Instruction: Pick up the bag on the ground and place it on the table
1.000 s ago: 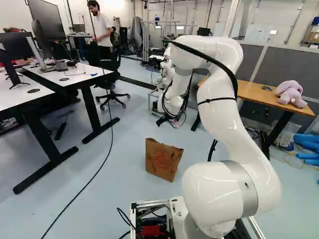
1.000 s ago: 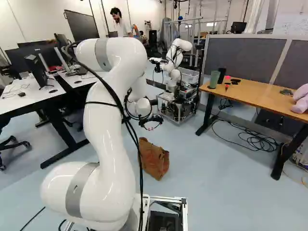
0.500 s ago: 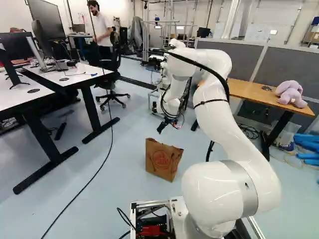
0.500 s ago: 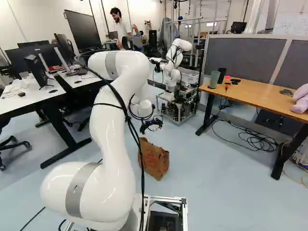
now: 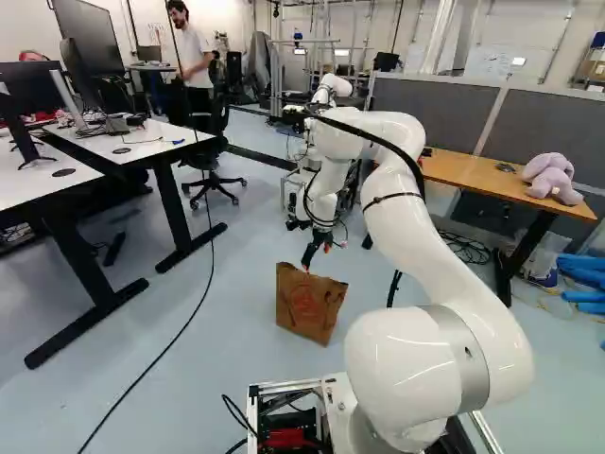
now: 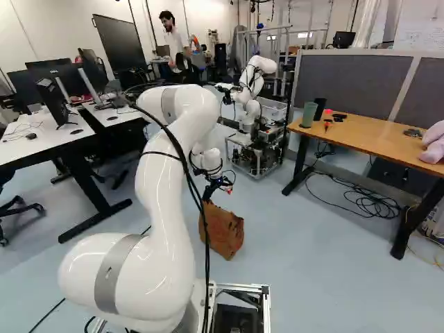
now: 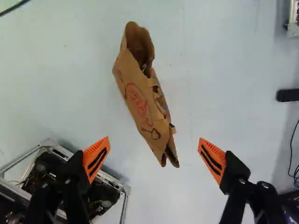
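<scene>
- Bag (image 7: 142, 105), brown paper, red print on its side: standing on the pale floor (image 6: 319, 236), right ahead of the base!
- Over to the wrist view: seen narrow from above, wide gap in its top at the end farther from the gripper (image 5: 317, 258), near end pointing towards the space between the fingers.
- Fingers spread wide, orange pads (image 7: 96, 157) well apart, nothing gripped, poised above the bag and clear of it!
- Out to the right of both base views: wooden table (image 6: 361, 135), bearing a green tumbler (image 6: 309, 114) and a lilac plush toy (image 5: 551, 178).
- Across at the left: white desks (image 5: 104, 142), with a black swivel chair (image 5: 216, 175) just beside.
- Beyond the bag in the right base view: another robot (image 6: 251, 80), white too, mounted on a wheeled frame.
</scene>
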Robot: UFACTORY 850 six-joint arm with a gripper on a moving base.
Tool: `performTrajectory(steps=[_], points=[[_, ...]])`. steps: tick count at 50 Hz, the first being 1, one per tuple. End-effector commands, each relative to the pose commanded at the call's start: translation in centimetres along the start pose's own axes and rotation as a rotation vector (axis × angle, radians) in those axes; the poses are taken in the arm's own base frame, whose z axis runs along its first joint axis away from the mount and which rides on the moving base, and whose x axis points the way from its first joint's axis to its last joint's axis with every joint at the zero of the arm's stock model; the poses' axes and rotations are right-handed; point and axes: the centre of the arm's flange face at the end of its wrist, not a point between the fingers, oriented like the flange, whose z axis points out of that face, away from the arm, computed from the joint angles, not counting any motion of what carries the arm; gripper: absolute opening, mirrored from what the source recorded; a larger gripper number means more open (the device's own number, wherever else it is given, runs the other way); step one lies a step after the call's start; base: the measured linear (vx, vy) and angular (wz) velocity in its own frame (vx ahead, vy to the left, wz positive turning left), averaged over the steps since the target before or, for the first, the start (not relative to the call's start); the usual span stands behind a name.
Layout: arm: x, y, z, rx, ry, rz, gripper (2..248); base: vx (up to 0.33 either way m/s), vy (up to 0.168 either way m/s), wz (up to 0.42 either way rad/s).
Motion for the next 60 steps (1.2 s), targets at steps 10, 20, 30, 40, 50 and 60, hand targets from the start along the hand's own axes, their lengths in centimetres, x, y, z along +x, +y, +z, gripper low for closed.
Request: performTrajectory(steps=[10, 20, 30, 40, 50, 60], points=[[0.1, 0.3, 1.6, 0.022, -0.031, -0.052, 247, 0.000, 0.000, 0.000], [0.6, 1.3, 3.1, 0.015, -0.036, -0.080, 247, 0.000, 0.000, 0.000], [1.2, 2.0, 4.7, 0.005, -0.037, -0.113, 247, 0.000, 0.000, 0.000], [1.6, 2.2, 6.3, 0.000, -0.044, -0.154, 247, 0.000, 0.000, 0.000], [2.1, 2.0, 7.8, -0.004, -0.052, -0.199, 247, 0.000, 0.000, 0.000], [2.6, 1.8, 9.3, -0.008, -0.059, -0.244, 247, 0.000, 0.000, 0.000]])
